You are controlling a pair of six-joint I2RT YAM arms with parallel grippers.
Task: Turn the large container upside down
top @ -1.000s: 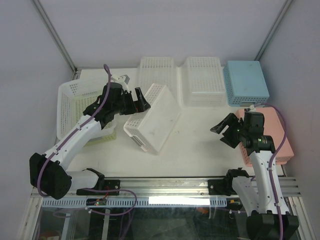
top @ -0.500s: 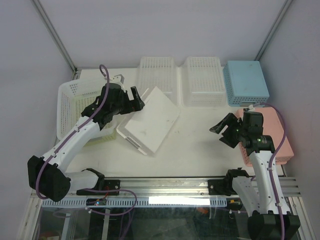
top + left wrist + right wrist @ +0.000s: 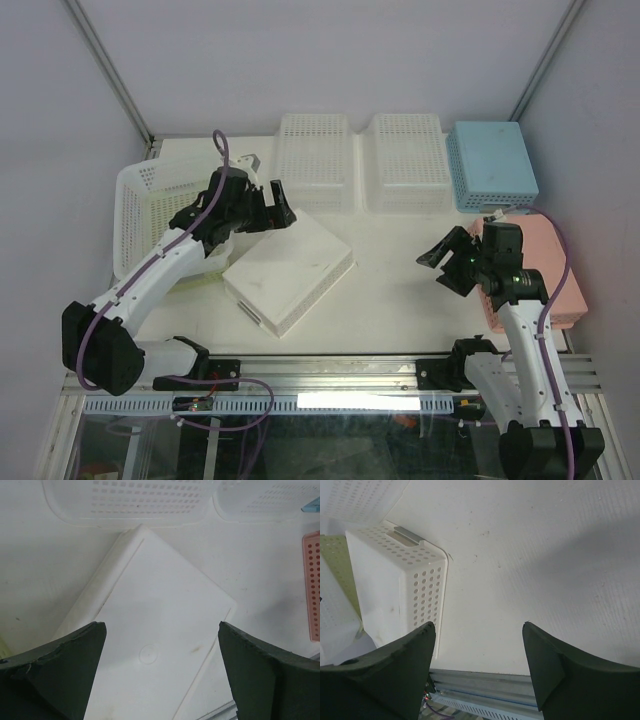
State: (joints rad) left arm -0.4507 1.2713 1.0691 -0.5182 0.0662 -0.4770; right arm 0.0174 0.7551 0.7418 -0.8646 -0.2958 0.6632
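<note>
Large container (image 3: 140, 195) is sitting mouth-down on the worktop at left-centre of the overhead frame, already flipped, while left end effector (image 3: 279, 205) is hovering spread over it and right end effector (image 3: 444, 264) is idling spread, empty, lower right.

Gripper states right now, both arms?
Left gripper: open, holding nothing.
Right gripper: open, holding nothing.
</note>
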